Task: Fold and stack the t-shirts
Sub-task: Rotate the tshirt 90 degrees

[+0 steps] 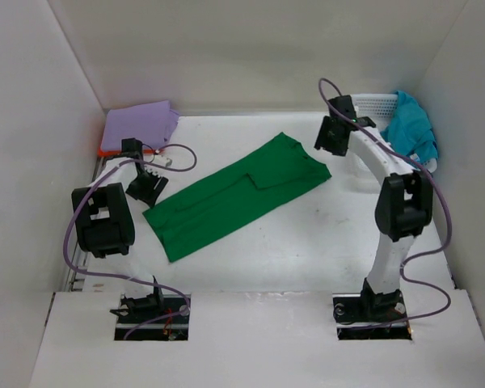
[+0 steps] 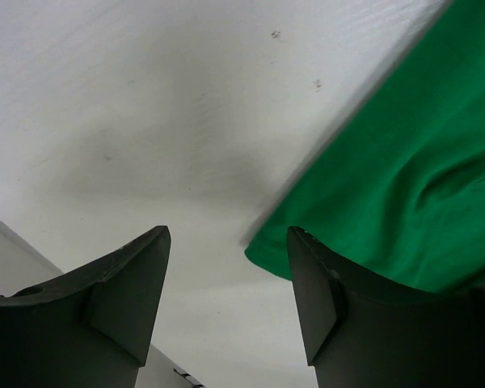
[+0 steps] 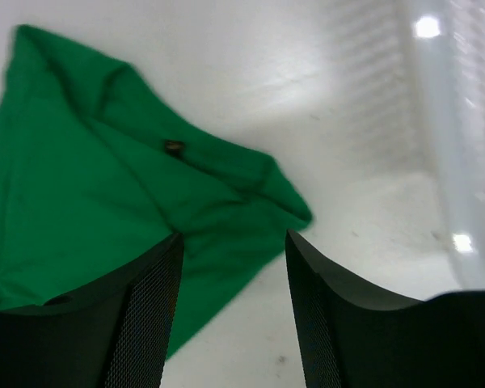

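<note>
A green t-shirt [image 1: 234,198], folded into a long strip, lies flat and diagonal in the middle of the table. My left gripper [image 1: 145,187] hovers open just off its near-left end. In the left wrist view the shirt's corner [image 2: 388,186] lies between the empty gripper's fingertips. My right gripper [image 1: 333,136] hangs open above the far-right end, and its wrist view shows the green cloth [image 3: 81,186] below and left of the gripper [image 3: 234,234]. A folded lavender t-shirt [image 1: 140,125] rests on an orange one [image 1: 105,151] at the back left. A teal t-shirt [image 1: 411,129] lies bunched in the basket.
A white mesh basket [image 1: 376,103] stands at the back right, close behind my right gripper; its wall [image 3: 469,121] fills the right edge of the right wrist view. White walls close in the table on the left, back and right.
</note>
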